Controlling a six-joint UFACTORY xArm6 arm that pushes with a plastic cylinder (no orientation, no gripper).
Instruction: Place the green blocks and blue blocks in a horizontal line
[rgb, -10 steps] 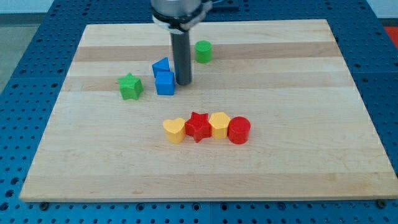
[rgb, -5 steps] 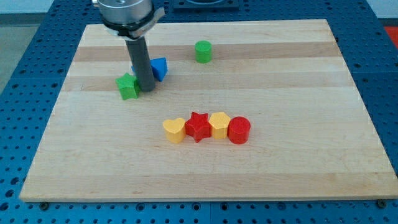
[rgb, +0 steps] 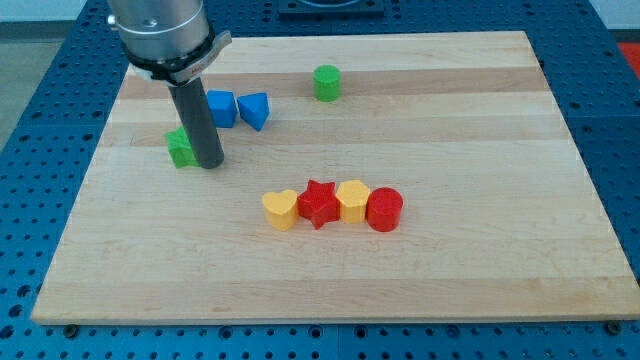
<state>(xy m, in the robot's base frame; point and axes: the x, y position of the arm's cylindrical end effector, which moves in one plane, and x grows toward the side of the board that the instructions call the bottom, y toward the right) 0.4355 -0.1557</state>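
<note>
Because the tip (rgb: 210, 163) sits tight against the view's-right flank of the green block (rgb: 181, 149), a further leftward shove could drive that block off the wooden board (rgb: 480, 260), away from the blue cube (rgb: 221, 108), blue wedge (rgb: 255, 110) and green cylinder (rgb: 326, 82) lying to its upper right. The rod is bare and holds nothing; it hides much of the green block, so its shape is uncertain.

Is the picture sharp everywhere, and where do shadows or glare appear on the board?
Camera view: lighting is even and soft, with no strong glare on the wooden board. The red cylinder and the other blocks look sharp, with only faint shadows at their bases. My tip is sharp too, close beside the half-hidden green block.
</note>
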